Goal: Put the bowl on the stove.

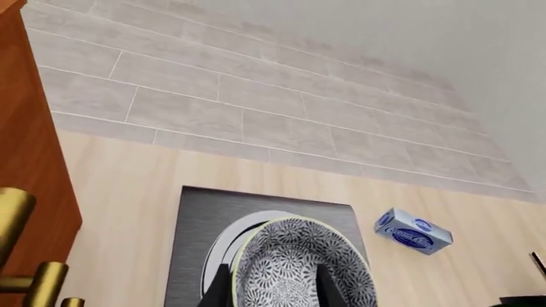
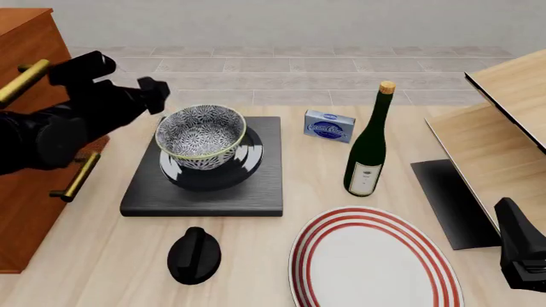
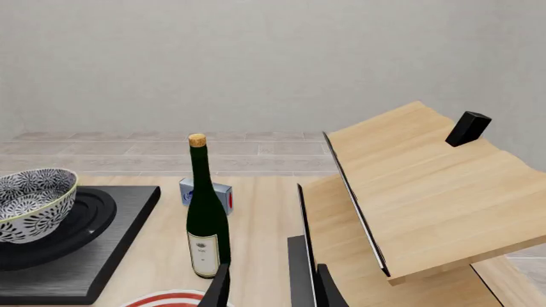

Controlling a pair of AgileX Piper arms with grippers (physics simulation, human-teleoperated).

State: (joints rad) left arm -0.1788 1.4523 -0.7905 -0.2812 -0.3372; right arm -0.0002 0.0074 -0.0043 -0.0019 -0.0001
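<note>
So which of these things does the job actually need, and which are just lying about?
Part of the job:
- bowl, already over the burner
- stove
- left gripper, at the bowl's rim

Just lying about:
- bottle
- blue box
- plate
- knob
- cabinet
- wooden rack

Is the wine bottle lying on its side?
No, the wine bottle stands upright on the table, cork at the top, beside the stove.
</note>
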